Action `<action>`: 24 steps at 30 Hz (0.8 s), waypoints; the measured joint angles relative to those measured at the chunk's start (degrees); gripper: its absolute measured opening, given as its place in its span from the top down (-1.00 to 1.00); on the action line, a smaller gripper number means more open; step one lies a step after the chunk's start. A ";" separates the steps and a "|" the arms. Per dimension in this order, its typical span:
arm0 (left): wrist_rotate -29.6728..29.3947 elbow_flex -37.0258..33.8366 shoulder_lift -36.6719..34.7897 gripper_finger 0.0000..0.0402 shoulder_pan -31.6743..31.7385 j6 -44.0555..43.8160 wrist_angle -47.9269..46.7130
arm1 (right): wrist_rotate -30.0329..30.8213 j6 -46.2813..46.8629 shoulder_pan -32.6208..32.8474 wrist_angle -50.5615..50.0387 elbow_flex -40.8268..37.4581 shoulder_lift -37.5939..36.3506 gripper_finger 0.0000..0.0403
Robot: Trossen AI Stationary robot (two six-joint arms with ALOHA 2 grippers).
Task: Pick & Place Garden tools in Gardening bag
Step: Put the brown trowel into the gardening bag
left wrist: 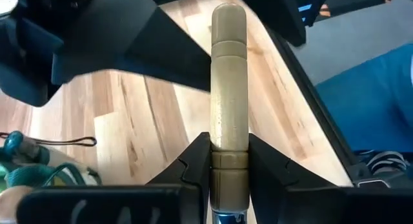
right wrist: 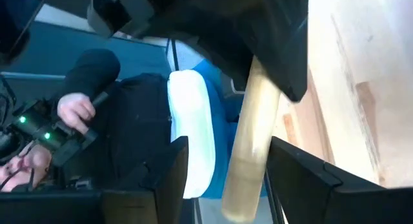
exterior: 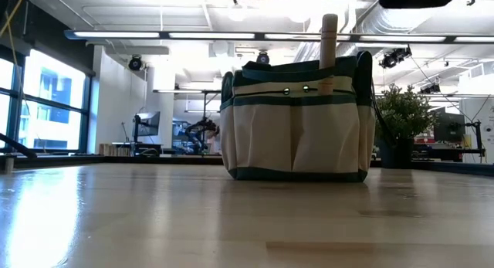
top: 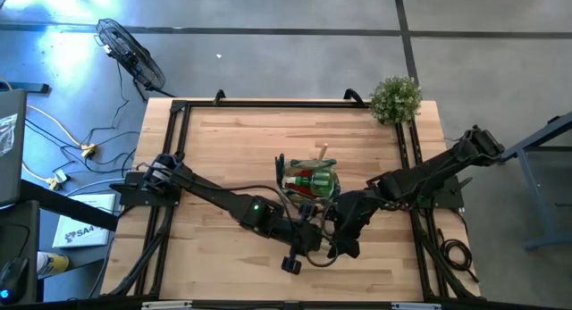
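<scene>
The gardening bag (top: 311, 180) in the middle of the surface (top: 223, 149) already holds several tools, while the left tool (left wrist: 229, 169) clenches a wooden handle (left wrist: 229, 88) and the right tool (right wrist: 226, 179) is released, so this piece remains.

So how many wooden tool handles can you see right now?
2: one wooden handle clamped in the left gripper near the table's front, one handle sticking up out of the gardening bag. More may be hidden inside the bag.
</scene>
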 joint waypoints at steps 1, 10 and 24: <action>0.03 0.00 0.00 0.68 -0.07 0.03 0.08 | -0.39 -0.10 -0.10 -0.26 0.03 -0.11 0.03; -0.80 -0.15 -0.66 0.68 -1.58 -0.71 -2.32 | -0.55 -0.58 -0.44 -3.01 0.15 -4.09 0.03; -12.33 -0.15 -4.92 0.68 -6.53 -0.34 -5.44 | 29.28 -10.55 9.81 -12.10 0.13 -19.78 0.03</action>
